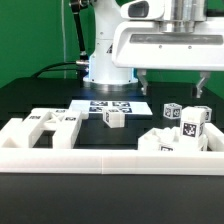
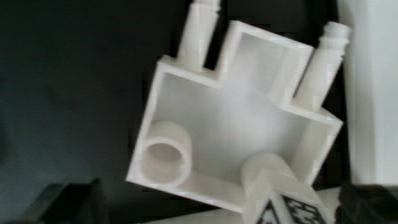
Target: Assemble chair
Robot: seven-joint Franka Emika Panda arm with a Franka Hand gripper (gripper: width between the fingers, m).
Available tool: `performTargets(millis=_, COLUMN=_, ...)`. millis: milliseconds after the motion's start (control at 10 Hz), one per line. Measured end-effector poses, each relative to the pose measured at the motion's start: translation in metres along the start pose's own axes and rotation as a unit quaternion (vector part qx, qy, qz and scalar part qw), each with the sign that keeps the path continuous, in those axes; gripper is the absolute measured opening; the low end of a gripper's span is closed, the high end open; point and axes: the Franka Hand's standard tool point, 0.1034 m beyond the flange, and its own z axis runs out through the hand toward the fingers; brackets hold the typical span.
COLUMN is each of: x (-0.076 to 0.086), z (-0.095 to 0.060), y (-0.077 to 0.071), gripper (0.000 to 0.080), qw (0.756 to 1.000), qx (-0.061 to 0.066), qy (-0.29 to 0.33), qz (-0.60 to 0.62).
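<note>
Nearest the exterior camera ran the low white border rail, no business of mine. Just behind it, on the exterior view's right, sat the jumble of chair parts: the flat white plastic panel with two prongs and a round hole, with white tagged cube blocks heaped about it. My claw hung above that heap, jaws spread wide, holding nothing.

Across on the exterior view's left lay a white slotted plastic piece. Between the two groups stood a small white tagged block. Just beyond that lay the marker board, and at the back stood my white arm base.

Now the panel. It lay flat under me, broad face to the wrist camera. Its long axis ran from the holed end to the pronged end, prongs pointing away from the hole — and that axis sat askew to the line between my fingers. A neighbouring tagged cube touched or overlapped the holed end; I couldn't tell which.

My read: this was the reach for the panel. To do it well I'd turn the wrist until the jaws faced its long sides squarely. Then I'd come down over the solid middle — clear of the thin prongs and the crowding cube — and close only once both fingers were past the edges.
</note>
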Motion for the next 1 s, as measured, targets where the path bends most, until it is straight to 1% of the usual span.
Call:
performTargets(millis=100, x=0.001, z=0.000, y=0.009, gripper=0.0649, qw=1.000, qx=0.000, qy=-0.001, qz=-0.002)
performTargets(millis=300, x=0.000, z=0.002, y=0.006, gripper=0.0649, qw=1.000, qx=0.000, qy=-0.002, qz=-0.005)
performTargets(millis=700, x=-0.001, z=0.002, y=0.008, gripper=0.0649, qw=1.000, qx=-0.001, qy=-0.003, qz=-0.018)
performTargets(millis=800, x=-0.005, z=0.002, y=0.016, gripper=0.0649, qw=0.998, qx=-0.001, qy=-0.006, qz=-0.064)
performTargets(millis=1000, x=-0.020, z=0.005, y=0.026, gripper=0.0649, qw=0.990, qx=-0.001, qy=-0.016, qz=-0.140)
